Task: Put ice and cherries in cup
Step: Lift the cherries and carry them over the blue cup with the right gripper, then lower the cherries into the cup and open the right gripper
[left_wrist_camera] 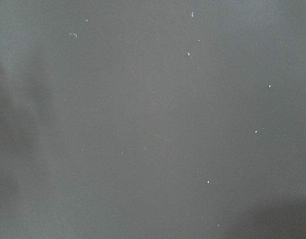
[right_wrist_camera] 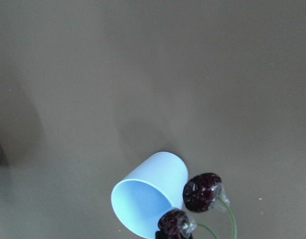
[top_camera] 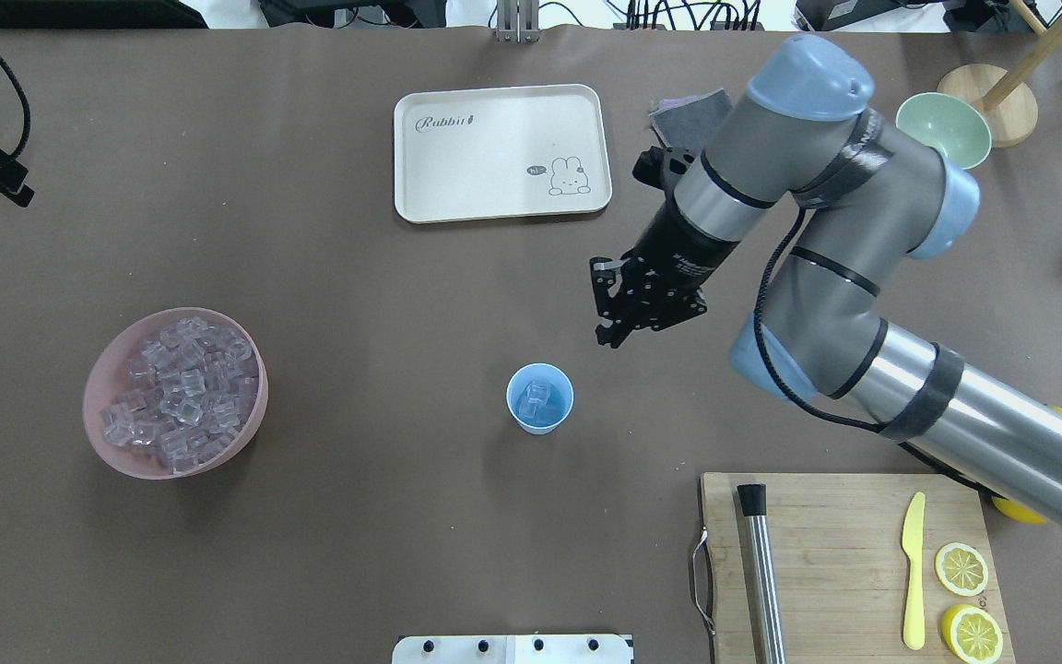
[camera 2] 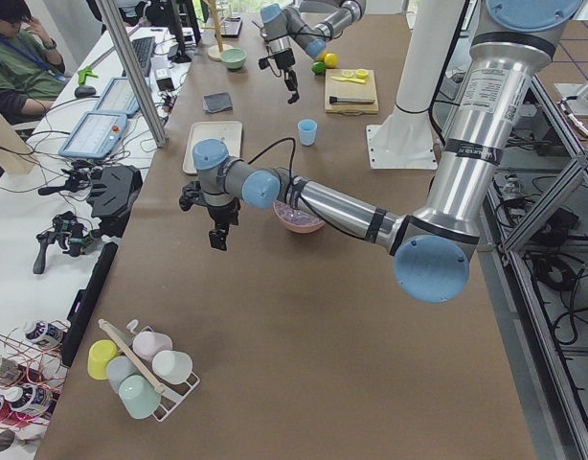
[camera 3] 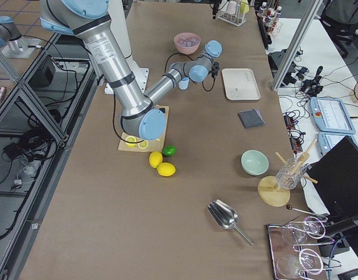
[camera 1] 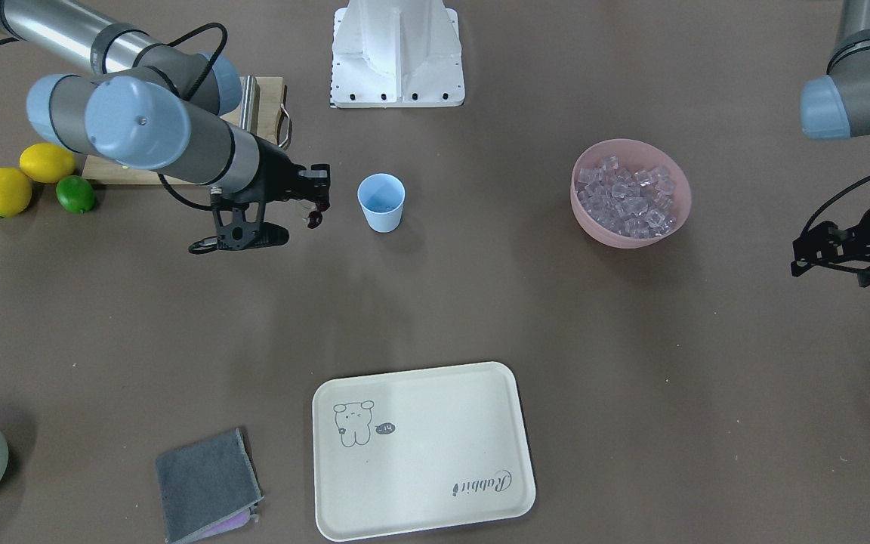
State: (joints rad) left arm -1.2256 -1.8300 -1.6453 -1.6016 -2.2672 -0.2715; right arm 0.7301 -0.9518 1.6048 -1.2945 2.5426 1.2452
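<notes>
Cherries dangle from the right claw in the front-facing view. Its fingers are pinched on the stems, just beside the cup but not over it. The left claw hangs well apart, past the pink bowl of ice; whether its fingers are apart or together I cannot tell.

Overhead, a few cubes lie inside the cup, so the cherries look like the last item to add.

The right wrist view shows both fruits beside the rim, not centred over the mouth.

To do the step well, I judge the claw should travel sideways until the fruits sit over the middle of the mouth. It should then lower them inside the rim before letting go. An early release would drop them on the counter, and brushing the light cup could tip it.
</notes>
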